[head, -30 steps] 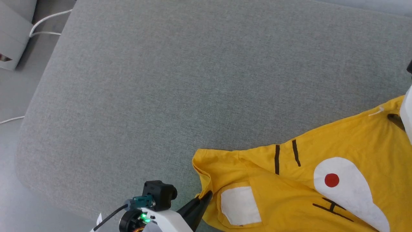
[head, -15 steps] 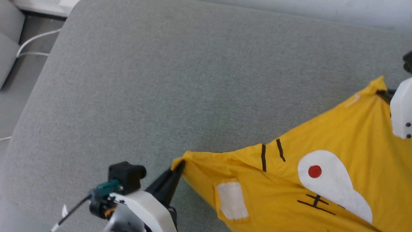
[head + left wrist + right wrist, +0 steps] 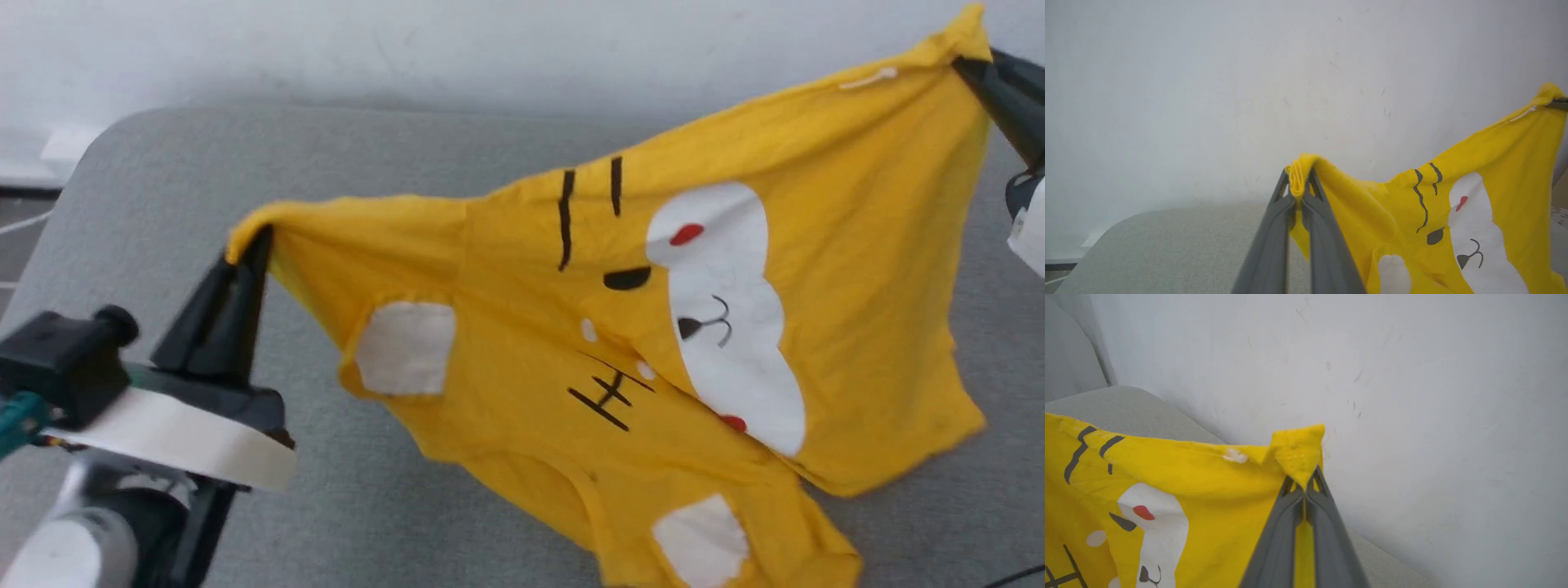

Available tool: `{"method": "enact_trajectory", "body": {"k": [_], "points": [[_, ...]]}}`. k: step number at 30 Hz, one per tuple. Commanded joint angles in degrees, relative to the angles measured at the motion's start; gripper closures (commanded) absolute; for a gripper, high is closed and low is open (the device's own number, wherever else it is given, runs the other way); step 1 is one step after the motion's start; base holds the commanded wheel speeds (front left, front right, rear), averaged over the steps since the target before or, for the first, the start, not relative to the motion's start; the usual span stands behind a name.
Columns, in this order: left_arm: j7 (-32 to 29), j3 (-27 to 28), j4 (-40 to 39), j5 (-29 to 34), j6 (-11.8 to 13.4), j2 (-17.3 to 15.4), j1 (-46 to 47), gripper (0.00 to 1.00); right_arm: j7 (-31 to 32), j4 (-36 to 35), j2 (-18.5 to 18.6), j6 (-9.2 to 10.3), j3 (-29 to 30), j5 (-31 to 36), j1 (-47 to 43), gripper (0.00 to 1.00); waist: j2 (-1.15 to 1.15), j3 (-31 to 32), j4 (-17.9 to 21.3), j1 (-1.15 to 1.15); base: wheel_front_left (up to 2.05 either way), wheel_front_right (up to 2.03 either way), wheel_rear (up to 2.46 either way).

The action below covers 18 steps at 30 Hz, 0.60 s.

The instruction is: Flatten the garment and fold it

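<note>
— Yellow T-shirt (image 3: 506,245): where is it in the head view?

— Stretched in the air above the grey fabric cushion (image 3: 408,155), printed face toward the camera. The left gripper (image 3: 253,241) is clamped on one corner over the cushion's left part. The right gripper (image 3: 967,65) is pinched on the opposite corner, higher, over the cushion's right part. The cloth sags between them, and I cannot tell whether the lowest folds touch the cushion.

— And the left wrist view?

— The left gripper (image 3: 1298,179) has its two dark fingers pressed together on a bunched fold of the T-shirt (image 3: 1494,163), above the cushion (image 3: 1167,245) and before the white wall (image 3: 1208,81). The shirt's far corner is raised, with a dark tip of the right gripper (image 3: 1560,104) on it.

— The right wrist view?

— The right gripper (image 3: 1305,486) is closed on a hemmed corner of the T-shirt (image 3: 1208,477), which pokes up past the fingertips. The rest hangs down over the cushion (image 3: 1126,408), showing black stripes (image 3: 1094,447) and a red dot (image 3: 1143,511) on a white patch. The wall (image 3: 1412,396) rises behind the cushion.
</note>
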State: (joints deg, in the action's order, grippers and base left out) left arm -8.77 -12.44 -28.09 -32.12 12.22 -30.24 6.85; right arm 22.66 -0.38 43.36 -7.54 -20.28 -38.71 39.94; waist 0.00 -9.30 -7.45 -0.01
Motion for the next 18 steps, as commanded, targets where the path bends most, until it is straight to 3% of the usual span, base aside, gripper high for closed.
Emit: {"method": "enact_trajectory", "body": {"k": [1, 18], "points": [[0.75, 1.20, -1.11, 0.70, 0.11, -0.81, 1.66, 1.00, -0.68, -1.37, -0.49, 0.05, 0.50, 0.44, 0.74, 1.00, 0.00, 4.90, 5.53, 0.01, 0.00, 0.00, 0.00], [7.01, 12.93, -8.94, 3.28, -0.80, -6.58, 21.32, 1.00, -0.27, -14.76, -5.92, 0.05, 10.16, 3.79, 5.27, 1.00, 0.00, 4.82, 13.52, 0.01, 0.00, 0.00, 0.00]]}}
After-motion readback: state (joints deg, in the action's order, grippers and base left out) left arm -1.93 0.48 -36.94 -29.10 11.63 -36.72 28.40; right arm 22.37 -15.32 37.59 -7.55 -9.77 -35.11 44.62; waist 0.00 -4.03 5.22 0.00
